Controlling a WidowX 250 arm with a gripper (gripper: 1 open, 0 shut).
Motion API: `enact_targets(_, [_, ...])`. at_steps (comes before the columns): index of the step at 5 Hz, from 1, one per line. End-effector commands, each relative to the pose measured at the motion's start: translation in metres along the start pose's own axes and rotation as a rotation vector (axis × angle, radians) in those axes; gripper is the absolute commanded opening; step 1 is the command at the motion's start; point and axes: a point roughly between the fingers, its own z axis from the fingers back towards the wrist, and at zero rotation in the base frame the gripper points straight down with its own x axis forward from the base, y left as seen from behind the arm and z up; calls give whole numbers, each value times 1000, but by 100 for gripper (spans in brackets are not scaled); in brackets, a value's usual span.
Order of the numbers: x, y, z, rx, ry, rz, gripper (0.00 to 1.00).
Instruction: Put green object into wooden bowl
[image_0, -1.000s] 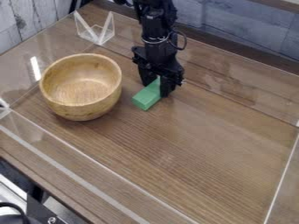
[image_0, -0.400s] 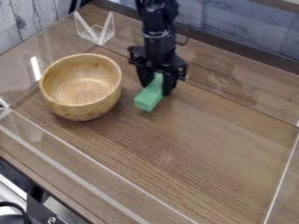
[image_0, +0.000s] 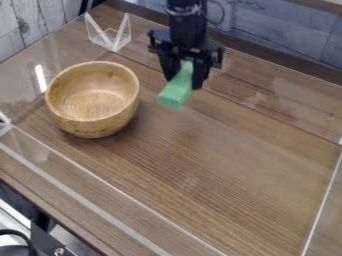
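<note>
The green object (image_0: 175, 93), a small bright-green block, hangs tilted above the table with its upper end between the fingers of my black gripper (image_0: 183, 72), which is shut on it and points straight down. The wooden bowl (image_0: 92, 97), round, deep and light tan, stands empty on the table to the left of the block, a short gap away. My gripper is above and to the right of the bowl's rim.
Clear acrylic walls (image_0: 54, 170) fence the wooden tabletop (image_0: 214, 160) on the left, front and right. A clear folded plastic stand (image_0: 107, 33) sits at the back left behind the bowl.
My gripper has risen with the green block, lifting it off the table. The block now hangs in the air and has turned a little. The bowl has not moved.
</note>
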Motion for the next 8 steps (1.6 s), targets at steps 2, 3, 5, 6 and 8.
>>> enact_targets(2, [1,39,36,16,-92,92,0])
enact_targets(3, [-8,83,33,34,-90,135,0])
enact_targets(5, [-25,117,22,40,-76,135,0])
enact_targets(6, [-24,108,17,53,-68,197,100])
enact_targets(8, [-12,99,24,52,-57,236,100])
